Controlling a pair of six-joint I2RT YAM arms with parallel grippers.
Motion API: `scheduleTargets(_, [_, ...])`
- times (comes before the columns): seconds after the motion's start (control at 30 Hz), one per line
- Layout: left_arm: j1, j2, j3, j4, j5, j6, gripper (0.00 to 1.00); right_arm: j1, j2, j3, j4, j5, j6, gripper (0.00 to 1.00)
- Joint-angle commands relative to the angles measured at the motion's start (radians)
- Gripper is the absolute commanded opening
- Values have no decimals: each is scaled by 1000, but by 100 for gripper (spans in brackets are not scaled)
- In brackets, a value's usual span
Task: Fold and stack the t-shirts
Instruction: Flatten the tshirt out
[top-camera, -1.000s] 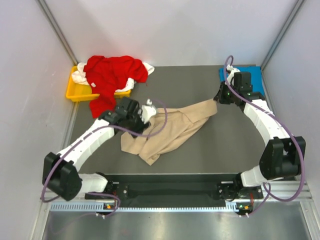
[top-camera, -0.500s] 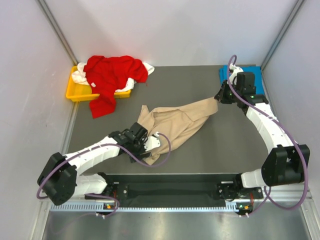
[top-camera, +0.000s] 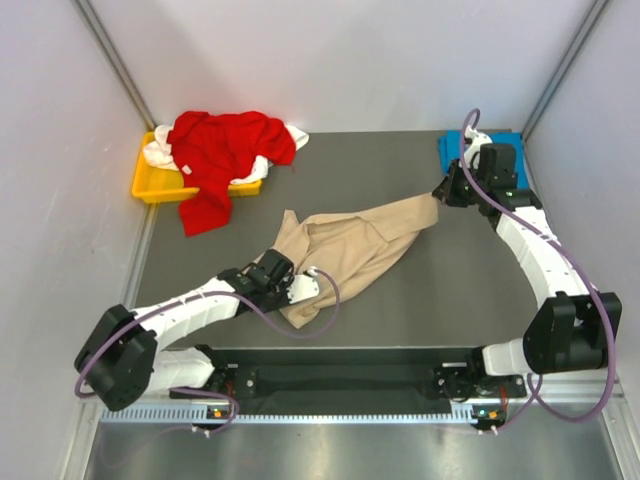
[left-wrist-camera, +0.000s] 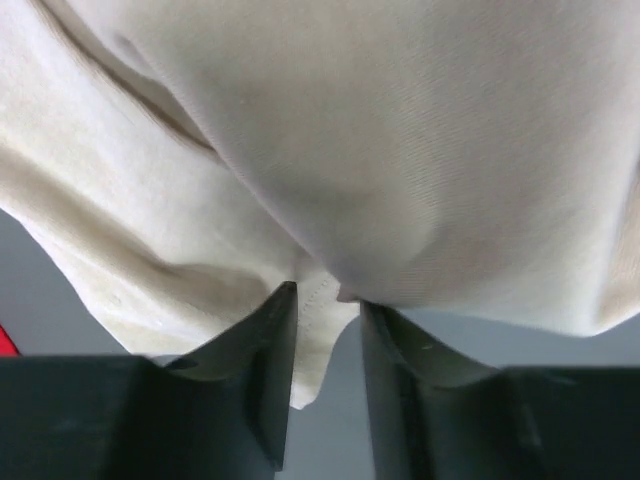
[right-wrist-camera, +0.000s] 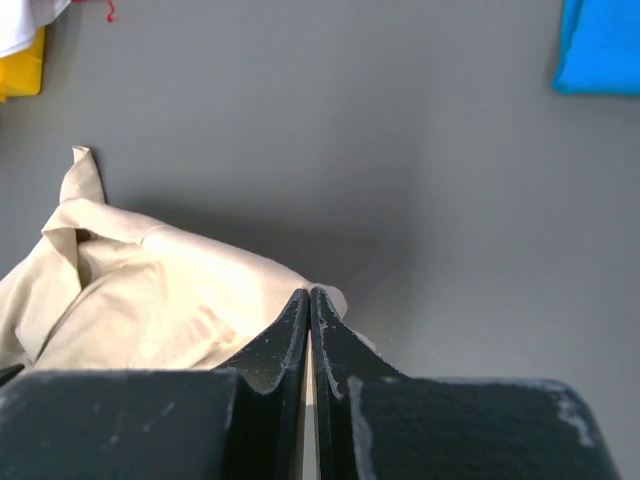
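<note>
The beige t-shirt (top-camera: 352, 245) lies crumpled and stretched across the middle of the table. My right gripper (top-camera: 441, 193) is shut on its far right corner; the right wrist view shows the jaws (right-wrist-camera: 310, 292) pinched on beige cloth (right-wrist-camera: 150, 300). My left gripper (top-camera: 300, 288) is low at the shirt's near hem. In the left wrist view its jaws (left-wrist-camera: 328, 292) stand slightly apart with the hem (left-wrist-camera: 318, 300) between the tips. The blue t-shirt (top-camera: 500, 150) lies at the back right. The red t-shirt (top-camera: 225, 150) and the white t-shirt (top-camera: 160, 155) are heaped at the back left.
The yellow tray (top-camera: 148, 186) sits at the back left under the red and white shirts, and the red shirt spills over its front onto the table. Grey walls close in both sides. The black base rail (top-camera: 340, 375) runs along the near edge.
My left arm has swung from the shirt's far left part down to its near hem, leaving that part lying on the table. My right gripper has kept its hold and stayed nearly in place.
</note>
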Motion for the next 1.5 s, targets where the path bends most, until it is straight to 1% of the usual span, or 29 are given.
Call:
scheduleTargets(0.0, [16,-56,-24,-6,35,40,32,-23,-60,25,46,-14,-7,0])
scheduleTargets(0.03, [24,-62,-31,1,39,41,27,-31,-63,23,46,-17,-8,0])
scheduleTargets(0.07, [51,-73,-39,15,48,41,1,-34,-67,22,48,-22,-10,0])
scheduleTargets(0.13, [80,-72,-47,47,56,40,0,-46,-75,16,46,-27,-8,0])
scheduleTargets(0.2, [139,-62,-42,60,42,59,0,-55,-81,13,46,-34,-8,0])
scheduleTargets(0.27, [241,-70,-27,60,32,87,0,-71,-87,9,42,-39,-8,0])
scheduleTargets(0.33, [350,-81,25,38,27,125,0,-80,-89,8,33,-43,-10,0])
scheduleTargets(0.4, [389,-78,97,22,7,130,0,-80,-93,3,23,-46,-8,0])
scheduleTargets(0.5, [455,-61,192,3,48,121,0,-81,-112,-10,22,-74,-2,0])
scheduleTargets(0.57, [516,-24,229,-53,125,145,0,-80,-135,-33,13,-86,-1,0])
scheduleTargets(0.6, [536,-12,238,-81,142,171,0,-80,-144,-44,10,-85,1,0])
scheduleTargets(0.63, [550,-7,231,-110,157,249,0,-78,-161,-70,5,-82,-1,0])
scheduleTargets(0.67, [580,-16,219,-147,206,301,0,-80,-170,-84,8,-83,-1,0])
scheduleTargets(0.7, [590,-27,188,-241,222,399,2,-80,-179,-101,14,-95,1,0])
scheduleTargets(0.73, [594,-38,180,-291,234,437,6,-78,-190,-128,22,-108,2,0])
scheduleTargets(0.77, [593,-41,179,-363,260,469,24,-80,-195,-136,23,-117,6,0])
scheduleTargets(0.8, [593,-36,198,-493,281,506,37,-80,-193,-141,20,-129,1,0])
scheduleTargets(0.87, [591,-38,220,-578,312,549,57,-77,-199,-152,25,-131,-1,0])
scheduleTargets(0.93, [593,-48,257,-644,360,570,60,-77,-205,-164,34,-132,-1,0])
scheduleTargets(0.97, [593,-53,274,-644,384,557,60,-77,-207,-164,34,-132,-1,0])
scheduleTargets(1.0, [593,-55,306,-629,422,491,67,-77,-205,-164,33,-134,-4,0])
scheduleTargets(1.07, [593,-38,323,-441,443,335,68,-75,-202,-164,33,-135,-5,0])
scheduleTargets(1.1, [593,-23,346,-383,444,193,70,-77,-201,-162,33,-138,-5,0])
scheduleTargets(1.13, [593,22,366,-324,450,140,71,-75,-199,-162,34,-139,-7,0])
scheduleTargets(1.2, [593,85,431,-313,463,31,70,-77,-196,-161,31,-137,-8,0])
scheduleTargets(1.23, [590,153,450,-328,472,15,70,-77,-196,-162,31,-137,-8,0])
scheduleTargets(1.27, [588,186,462,-344,467,8,71,-75,-196,-164,31,-134,-11,0])
scheduleTargets(1.33, [588,265,459,-331,417,21,73,-77,-198,-164,31,-132,-13,0])
scheduleTargets(1.47, [590,356,484,-374,420,90,71,-77,-190,-161,25,-134,-16,0])
